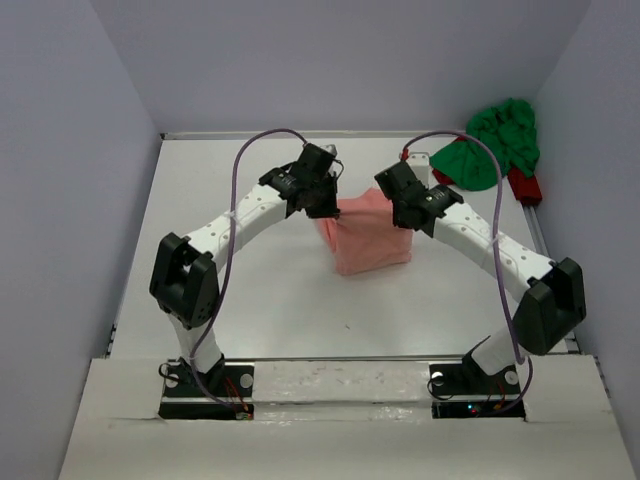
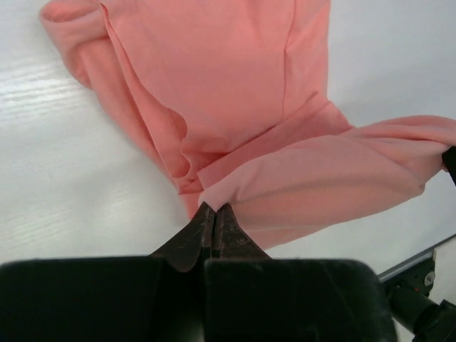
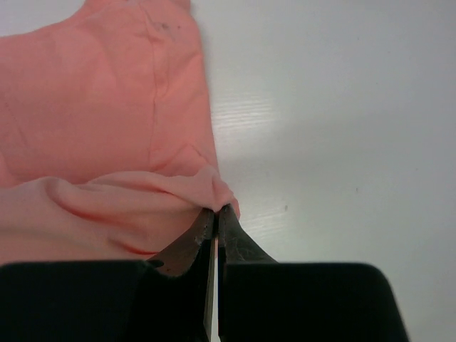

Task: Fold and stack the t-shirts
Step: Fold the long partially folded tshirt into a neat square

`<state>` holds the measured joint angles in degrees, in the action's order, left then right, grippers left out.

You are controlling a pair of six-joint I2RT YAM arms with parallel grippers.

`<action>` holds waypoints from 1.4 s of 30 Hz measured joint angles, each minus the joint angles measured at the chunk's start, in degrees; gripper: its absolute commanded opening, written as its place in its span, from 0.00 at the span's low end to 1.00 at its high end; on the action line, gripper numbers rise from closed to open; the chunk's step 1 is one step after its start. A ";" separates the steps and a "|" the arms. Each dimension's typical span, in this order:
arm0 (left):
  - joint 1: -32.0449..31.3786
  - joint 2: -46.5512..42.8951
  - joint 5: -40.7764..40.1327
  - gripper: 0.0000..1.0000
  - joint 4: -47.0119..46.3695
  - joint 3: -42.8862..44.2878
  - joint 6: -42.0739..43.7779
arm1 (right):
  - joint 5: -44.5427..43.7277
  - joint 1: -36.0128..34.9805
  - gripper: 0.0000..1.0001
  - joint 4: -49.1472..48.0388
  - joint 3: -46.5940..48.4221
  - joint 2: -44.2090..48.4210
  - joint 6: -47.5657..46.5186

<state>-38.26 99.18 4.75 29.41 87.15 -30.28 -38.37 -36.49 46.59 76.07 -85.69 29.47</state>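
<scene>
The salmon pink t-shirt [image 1: 368, 238] hangs partly lifted over the middle of the table, its lower part resting on the white surface. My left gripper [image 1: 328, 205] is shut on the shirt's left upper edge; in the left wrist view the cloth [image 2: 235, 107] runs out of my gripper [image 2: 214, 207], pinched at the tips. My right gripper [image 1: 408, 218] is shut on the right upper edge, where a fold of pink cloth [image 3: 107, 142] is pinched at the tips of my gripper [image 3: 216, 211]. The bright green t-shirt [image 1: 495, 145] lies crumpled at the back right corner.
A red object [image 1: 524, 187] lies at the right edge beside the green shirt. Grey walls close off the table [image 1: 250, 290] on three sides. Purple cables loop above both arms.
</scene>
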 measured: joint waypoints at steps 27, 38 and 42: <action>11.32 13.07 -0.20 0.00 3.30 20.06 4.74 | 11.76 9.53 0.00 -8.13 35.67 -28.48 -27.52; 16.72 22.05 1.42 0.00 5.18 32.79 5.40 | 15.39 10.80 0.00 -6.60 50.88 -43.39 -29.35; 15.85 19.15 2.34 0.00 4.63 23.61 5.38 | 17.09 10.88 0.00 -5.20 44.30 -38.93 -26.36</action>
<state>-22.41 118.32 7.09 34.04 110.76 -24.91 -21.28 -25.61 41.39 120.38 -124.62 3.11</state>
